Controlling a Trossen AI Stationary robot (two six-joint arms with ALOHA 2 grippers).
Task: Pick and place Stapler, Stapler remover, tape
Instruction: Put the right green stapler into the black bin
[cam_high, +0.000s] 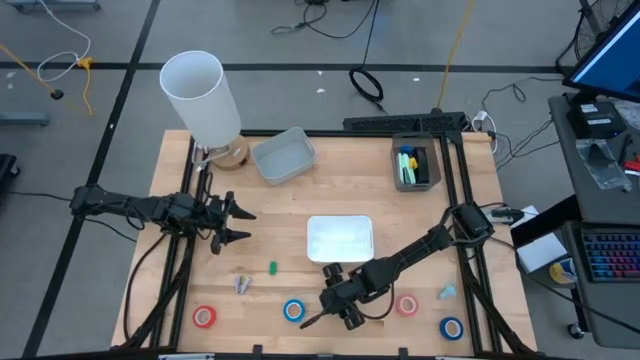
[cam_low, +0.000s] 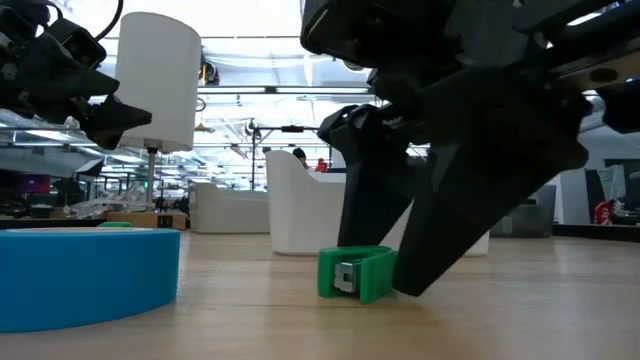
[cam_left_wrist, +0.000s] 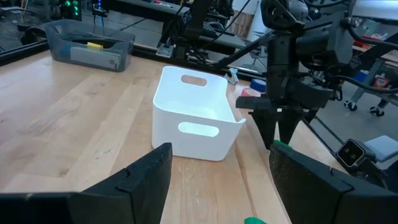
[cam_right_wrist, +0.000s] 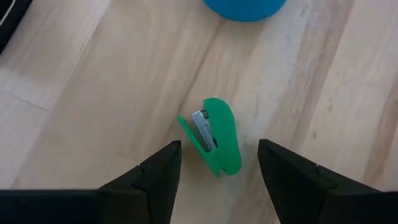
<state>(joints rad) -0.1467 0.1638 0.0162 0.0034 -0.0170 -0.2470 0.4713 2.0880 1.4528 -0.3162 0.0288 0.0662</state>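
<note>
A small green stapler (cam_right_wrist: 217, 134) lies on its side on the wood table, near the front edge; the low view shows it too (cam_low: 355, 275). My right gripper (cam_right_wrist: 219, 147) slants down over it, open, one finger on either side and clear of it. In the high view this gripper (cam_high: 322, 314) hides the stapler. A blue tape roll (cam_high: 293, 310) lies flat just left of it. Two red rolls (cam_high: 205, 317) (cam_high: 407, 305) and another blue roll (cam_high: 452, 327) lie along the front edge. My left gripper (cam_high: 245, 224) waits open at the table's left.
A white bin (cam_high: 312, 240) stands mid-table, just behind my right gripper. A small green piece (cam_high: 272, 267), a grey piece (cam_high: 241, 284) and a pale blue piece (cam_high: 447, 291) lie on the table. A grey tray (cam_high: 283, 155), a dark box (cam_high: 416, 165) and a white cylinder (cam_high: 200, 95) stand at the back.
</note>
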